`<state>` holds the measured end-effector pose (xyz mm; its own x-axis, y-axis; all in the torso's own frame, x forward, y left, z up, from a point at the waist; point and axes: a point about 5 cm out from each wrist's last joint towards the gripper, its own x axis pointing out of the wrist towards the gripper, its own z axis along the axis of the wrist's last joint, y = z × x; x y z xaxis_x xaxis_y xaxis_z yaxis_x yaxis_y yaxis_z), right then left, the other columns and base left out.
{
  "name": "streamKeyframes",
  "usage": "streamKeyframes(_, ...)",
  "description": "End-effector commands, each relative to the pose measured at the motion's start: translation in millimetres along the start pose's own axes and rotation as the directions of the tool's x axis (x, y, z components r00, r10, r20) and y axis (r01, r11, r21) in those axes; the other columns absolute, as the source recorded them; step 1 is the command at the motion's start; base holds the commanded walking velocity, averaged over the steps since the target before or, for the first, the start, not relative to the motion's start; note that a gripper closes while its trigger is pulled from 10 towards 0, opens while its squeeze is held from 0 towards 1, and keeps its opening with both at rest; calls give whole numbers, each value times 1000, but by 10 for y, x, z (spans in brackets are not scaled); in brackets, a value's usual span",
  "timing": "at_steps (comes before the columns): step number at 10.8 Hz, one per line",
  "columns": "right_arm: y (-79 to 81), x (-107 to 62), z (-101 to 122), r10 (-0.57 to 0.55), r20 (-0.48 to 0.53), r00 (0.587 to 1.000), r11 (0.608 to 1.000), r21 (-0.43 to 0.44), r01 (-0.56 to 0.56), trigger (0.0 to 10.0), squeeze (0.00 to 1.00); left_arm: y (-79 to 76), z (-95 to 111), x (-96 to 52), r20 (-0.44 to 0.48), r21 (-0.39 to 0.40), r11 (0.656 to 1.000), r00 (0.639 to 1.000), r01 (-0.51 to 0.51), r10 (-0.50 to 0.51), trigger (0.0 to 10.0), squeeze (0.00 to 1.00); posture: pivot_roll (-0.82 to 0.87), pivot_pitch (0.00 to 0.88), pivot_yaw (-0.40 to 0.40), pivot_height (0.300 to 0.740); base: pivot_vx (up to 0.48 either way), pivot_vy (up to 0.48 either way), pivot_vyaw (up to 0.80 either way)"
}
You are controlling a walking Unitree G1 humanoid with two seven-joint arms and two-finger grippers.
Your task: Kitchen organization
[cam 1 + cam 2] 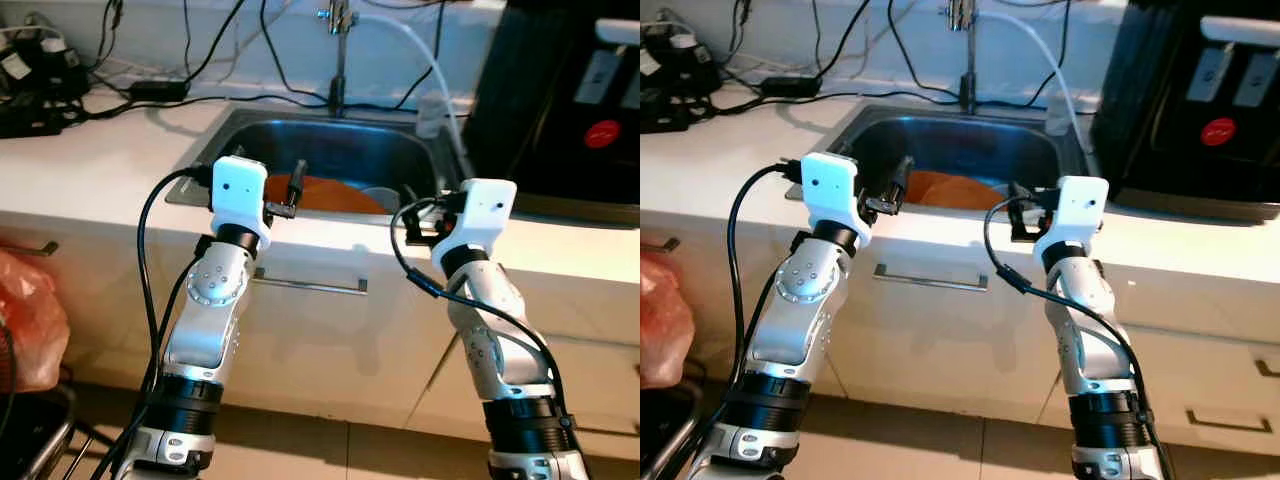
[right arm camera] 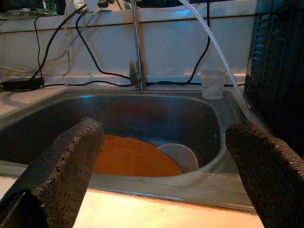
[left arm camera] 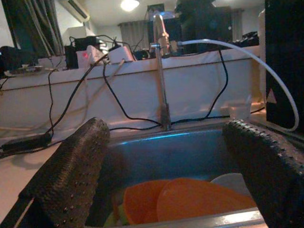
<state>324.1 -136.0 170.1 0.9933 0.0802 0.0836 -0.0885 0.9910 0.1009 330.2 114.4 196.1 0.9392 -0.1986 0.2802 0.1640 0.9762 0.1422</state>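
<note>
- Orange plates (image 2: 128,156) lie in the steel sink (image 1: 400,150), a white bowl (image 2: 180,156) touching them
- Left gripper (image 1: 292,195) and right gripper (image 1: 1020,222) hover at the sink's front rim, jaws wide, empty
- White bench (image 1: 90,160) surrounds the sink

Orange plates (image 2: 130,156) in grey steel sink (image 1: 330,150); small white bowl (image 2: 180,156) beside them. Surface (image 1: 90,165) white. Faucet (image 3: 163,71) silver, hose (image 2: 213,42) translucent white. Cables (image 1: 215,50) black. Appliance (image 1: 1200,100) black with red round label. Bag (image 1: 30,320) red-orange. Gripper fingers (image 2: 61,175) black, dotted texture; arm housings white, silver.
</note>
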Motion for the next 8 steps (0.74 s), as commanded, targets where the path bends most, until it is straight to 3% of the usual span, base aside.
streamKeyframes(1, 2, 3, 8, 4, -6, 1000, 1000, -4, -4, 10000, 0, -10, -39, -4, -22, 0, 1000, 1000, -6, 6, 10000, 0, 32, 0, -19, 740, 0, 0, 0)
streamKeyframes(8, 5, 14, 2, 5, -9, 1000, 1000, 12, -5, 10000, 0, -11, -74, 9, -43, -2, 1000, 999, -14, 14, 10000, 0, 33, 0, -19, 740, -36, 0, 0)
